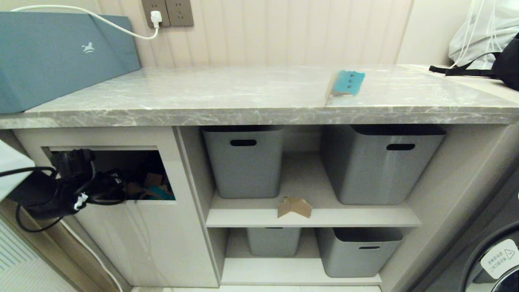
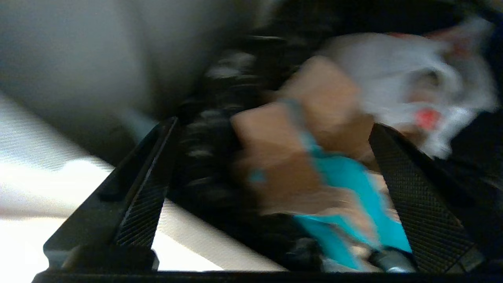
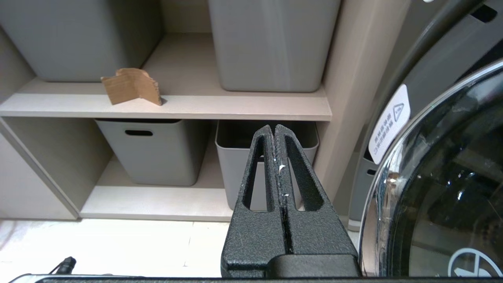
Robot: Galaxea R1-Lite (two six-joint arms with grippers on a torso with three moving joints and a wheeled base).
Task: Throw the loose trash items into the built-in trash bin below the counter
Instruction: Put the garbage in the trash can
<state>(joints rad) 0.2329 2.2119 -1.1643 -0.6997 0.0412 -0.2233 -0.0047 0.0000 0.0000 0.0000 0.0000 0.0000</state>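
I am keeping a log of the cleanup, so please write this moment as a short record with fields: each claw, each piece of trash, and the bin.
left claw: open, reaching into the bin opening, holding nothing
right claw: shut, empty, parked low facing the shelves
built-in trash bin: open hole in the cabinet front, scraps visible inside
teal-faced scrap: on the counter, right of middle
brown scrap: on the upper shelf, front edge, between two grey baskets
trash left outside bin: two pieces
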